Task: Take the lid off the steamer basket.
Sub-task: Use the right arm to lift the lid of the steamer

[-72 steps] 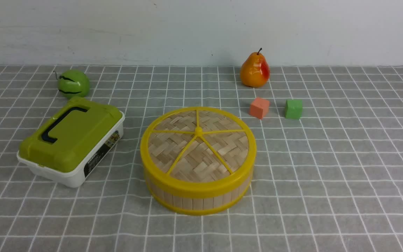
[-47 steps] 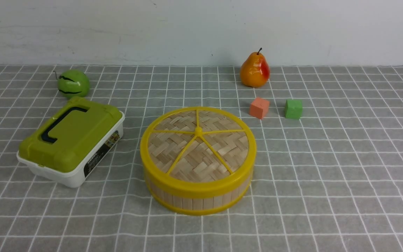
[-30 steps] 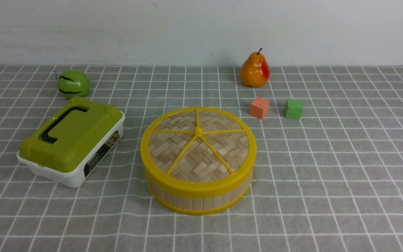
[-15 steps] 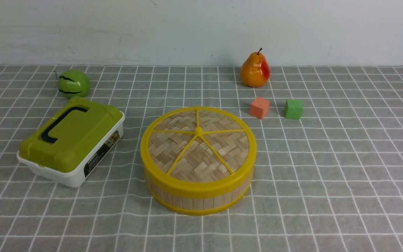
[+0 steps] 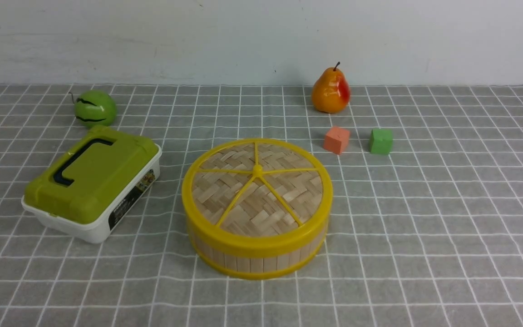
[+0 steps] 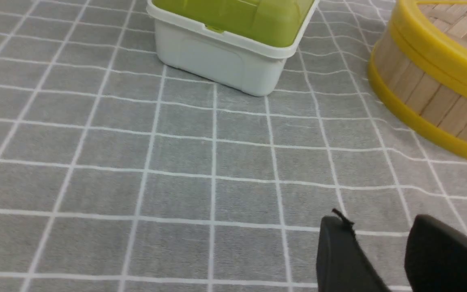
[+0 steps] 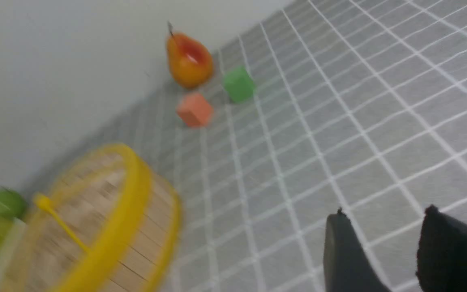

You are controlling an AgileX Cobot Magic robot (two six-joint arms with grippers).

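Lid (image 5: 257,186) sits unmoved on the steamer basket (image 5: 257,259), midway between the worktop's side edges; removal is not begun. Left gripper (image 6: 379,221) and right gripper (image 7: 385,213) each show 2 fingers slightly apart, empty.

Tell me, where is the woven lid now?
Front view: the lid sits on the steamer basket, mid-table, right of the green-lidded box, nearer than the orange cube.
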